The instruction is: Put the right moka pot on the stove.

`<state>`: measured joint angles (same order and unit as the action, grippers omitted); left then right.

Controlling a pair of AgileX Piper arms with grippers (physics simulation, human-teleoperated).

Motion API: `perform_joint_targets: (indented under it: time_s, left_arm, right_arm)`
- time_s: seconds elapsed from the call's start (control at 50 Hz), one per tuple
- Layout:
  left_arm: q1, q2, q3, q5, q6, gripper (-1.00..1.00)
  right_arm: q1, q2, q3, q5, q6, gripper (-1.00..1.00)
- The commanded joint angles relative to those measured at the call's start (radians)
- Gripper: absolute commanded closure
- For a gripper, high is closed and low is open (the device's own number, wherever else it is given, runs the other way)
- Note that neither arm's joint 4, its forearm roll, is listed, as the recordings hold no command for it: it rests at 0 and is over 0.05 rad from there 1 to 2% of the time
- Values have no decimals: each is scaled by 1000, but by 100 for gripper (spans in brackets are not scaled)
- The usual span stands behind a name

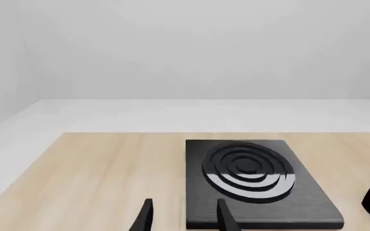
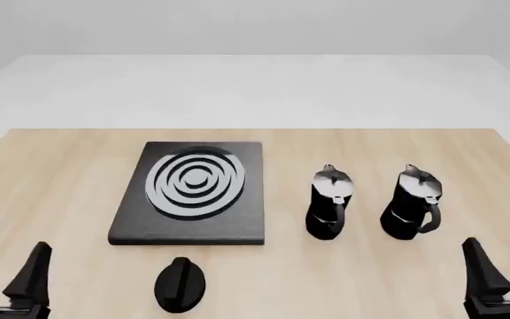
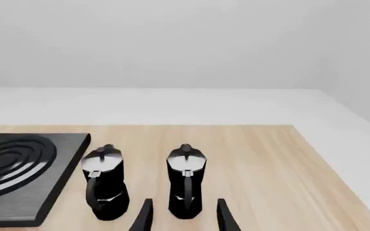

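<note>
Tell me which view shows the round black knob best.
Front view: the knob sits whole on the table just in front of the stove. Neither wrist view shows it; the left one shows the stove, the right one only part of it.

right moka pot (image 2: 410, 203) right of stove (image 2: 193, 193)

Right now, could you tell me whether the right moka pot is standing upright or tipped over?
Upright. The right moka pot stands on its base on the table, silver lid on top, apart from the stove.
</note>
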<state>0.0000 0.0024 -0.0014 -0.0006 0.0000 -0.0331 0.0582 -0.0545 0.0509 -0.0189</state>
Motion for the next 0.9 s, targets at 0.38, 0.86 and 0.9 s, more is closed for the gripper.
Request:
perform_joint_targets:
  time_s: [0.38, 0.86, 0.9]
  left_arm:
    - [0, 5, -3, -1, 0, -100]
    - [0, 5, -3, -1, 0, -100]
    - [0, 5, -3, -1, 0, -100]
  right_arm:
    - [6, -2, 54, -91, 58, -100]
    - [-33, 313, 33, -303, -47, -100]
    - [-31, 373, 38, -347, -41, -100]
